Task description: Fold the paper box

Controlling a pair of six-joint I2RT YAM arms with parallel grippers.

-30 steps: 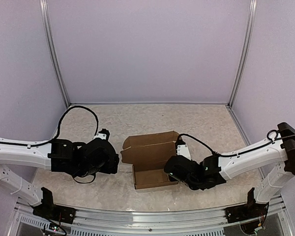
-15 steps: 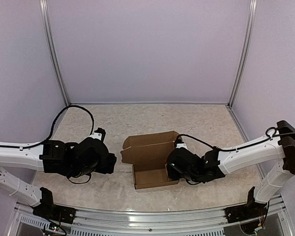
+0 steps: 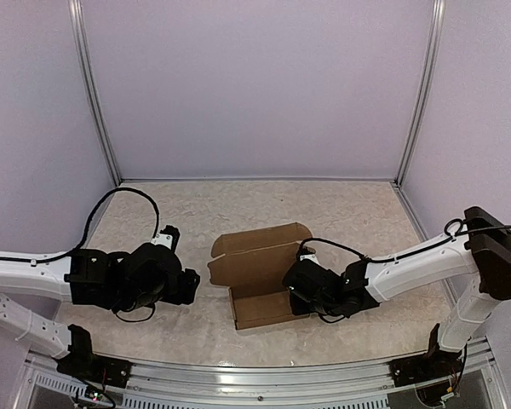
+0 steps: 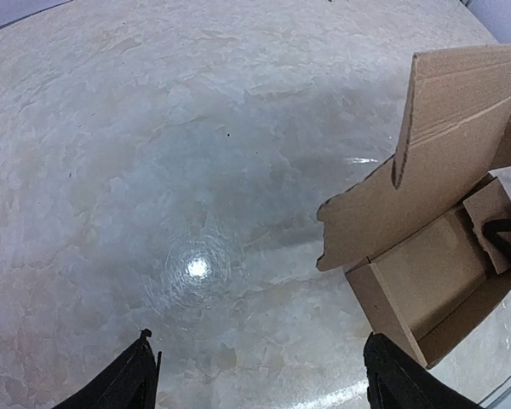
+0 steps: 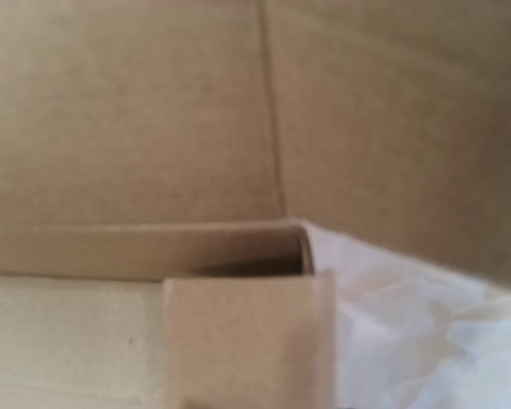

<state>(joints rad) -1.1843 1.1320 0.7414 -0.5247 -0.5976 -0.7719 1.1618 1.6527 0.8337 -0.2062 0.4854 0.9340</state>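
Open box sits mid-table between two grippers

The left gripper hovers just left of the box, its fingers spread wide above the marbled table. The brown box lies near the table's middle, open on top, its lid flap raised at the far side. The right gripper is at the box's right wall. Its own camera shows mostly cardboard, so how its jaws stand cannot be told.
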